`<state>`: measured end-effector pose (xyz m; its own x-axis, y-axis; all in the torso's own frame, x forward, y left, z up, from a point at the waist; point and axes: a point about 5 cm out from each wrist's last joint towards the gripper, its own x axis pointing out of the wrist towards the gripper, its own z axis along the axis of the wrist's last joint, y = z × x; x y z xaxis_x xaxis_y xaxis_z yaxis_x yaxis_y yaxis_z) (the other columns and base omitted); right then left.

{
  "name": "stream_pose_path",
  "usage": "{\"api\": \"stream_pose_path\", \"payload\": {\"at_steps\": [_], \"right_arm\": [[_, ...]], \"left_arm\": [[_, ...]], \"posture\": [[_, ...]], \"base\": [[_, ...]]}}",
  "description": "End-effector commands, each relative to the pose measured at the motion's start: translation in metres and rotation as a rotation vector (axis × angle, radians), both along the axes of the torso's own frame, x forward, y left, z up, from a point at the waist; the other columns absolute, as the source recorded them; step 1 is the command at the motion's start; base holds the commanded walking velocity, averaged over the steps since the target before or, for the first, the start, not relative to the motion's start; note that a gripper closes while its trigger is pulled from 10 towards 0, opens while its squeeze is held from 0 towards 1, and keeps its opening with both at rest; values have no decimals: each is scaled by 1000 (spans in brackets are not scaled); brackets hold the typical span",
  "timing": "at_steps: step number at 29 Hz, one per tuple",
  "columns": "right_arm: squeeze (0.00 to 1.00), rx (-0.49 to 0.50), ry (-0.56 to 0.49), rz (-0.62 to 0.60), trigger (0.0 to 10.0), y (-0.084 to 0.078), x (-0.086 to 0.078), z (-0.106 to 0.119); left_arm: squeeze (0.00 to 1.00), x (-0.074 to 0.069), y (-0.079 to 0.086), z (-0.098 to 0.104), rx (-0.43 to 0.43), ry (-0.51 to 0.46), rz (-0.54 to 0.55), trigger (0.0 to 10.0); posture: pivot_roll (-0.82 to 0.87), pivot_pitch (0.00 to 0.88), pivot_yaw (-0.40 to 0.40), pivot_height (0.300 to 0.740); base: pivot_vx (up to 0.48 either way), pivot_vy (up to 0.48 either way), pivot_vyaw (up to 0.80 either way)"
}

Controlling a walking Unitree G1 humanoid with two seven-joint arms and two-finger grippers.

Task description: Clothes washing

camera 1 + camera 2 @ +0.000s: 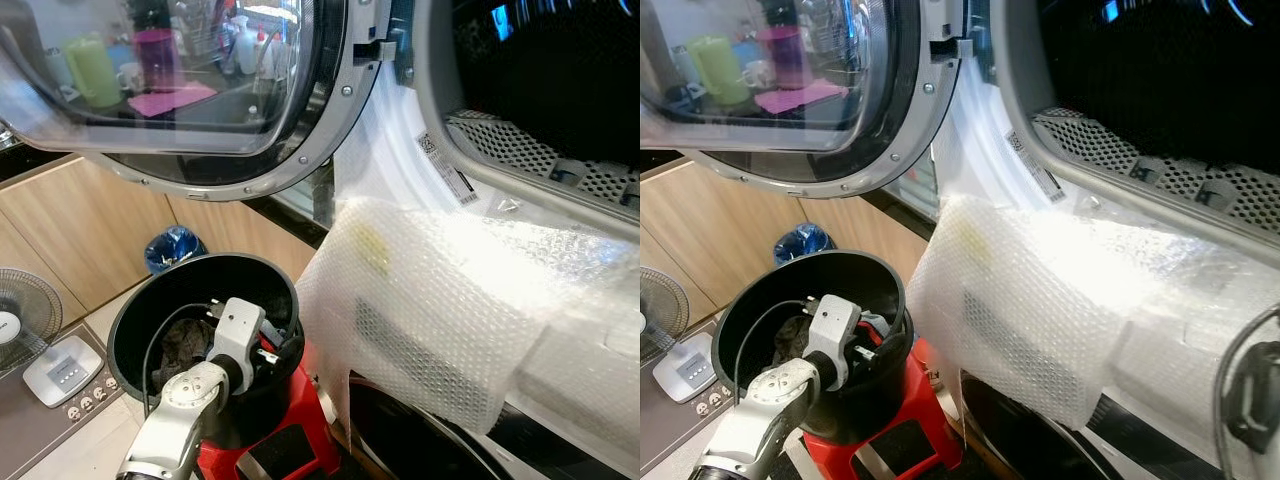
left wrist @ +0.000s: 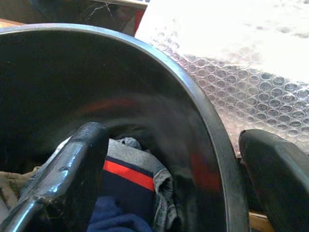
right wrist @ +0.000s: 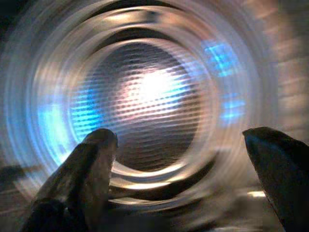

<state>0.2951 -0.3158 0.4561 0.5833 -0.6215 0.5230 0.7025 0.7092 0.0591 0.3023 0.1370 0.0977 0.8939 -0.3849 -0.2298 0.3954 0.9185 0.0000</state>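
A black bucket (image 1: 135, 310) stands on a red stool (image 1: 300, 450) below the washer's open round door (image 1: 200, 110). Inside lie dark clothes, among them a grey piece with a red stripe (image 2: 130, 171) over navy cloth. My left gripper (image 1: 270, 345) reaches into the bucket at its right side. It is open and straddles the rim (image 2: 212, 125), one finger (image 2: 72, 169) inside above the clothes, the other outside. My right gripper (image 3: 178, 140) is open and empty, facing the washer's metal drum (image 3: 154, 96). The dark drum opening (image 1: 560, 70) sits at the upper right.
Bubble wrap (image 1: 450, 300) drapes over the washer's front below the opening, close to the bucket's right side. A small fan (image 1: 20, 310) and a white device (image 1: 65, 370) stand on the floor at left, with a blue bag (image 1: 172, 247) by the wooden cabinets.
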Motion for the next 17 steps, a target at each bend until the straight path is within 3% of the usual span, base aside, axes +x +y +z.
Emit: {"api": "stream_pose_path", "payload": {"at_steps": [1, 3, 5, 9, 17], "right_arm": [[0, -58, -15, -65, 10000, 4, -3, 5], [0, -20, 20, 96, 10000, 18, 13, -11], [0, -18, -22, 197, 10000, 26, 16, -12], [0, 18, -218, 387, 10000, 34, -2, 8], [0, 25, -206, 618, 10000, 38, -19, 10]], "left_arm": [[0, -1, 0, 0, 8, 1, 5, 10000], [0, -2, -1, -2, 7, 5, 0, 10000], [0, -2, -1, -3, 8, 6, -2, 10000], [0, -1, 0, -2, 9, 4, -1, 10000], [0, -2, -5, -3, 3, 8, -17, 10000]], "posture": [[-146, 93, 50, 740], [-147, 95, 53, 740], [-147, 95, 53, 740], [-153, 100, 57, 740], [-159, 100, 55, 740]], "base": [[0, 0, 0], [0, 0, 0], [0, 0, 0], [0, 0, 0], [0, 0, 0]]}}
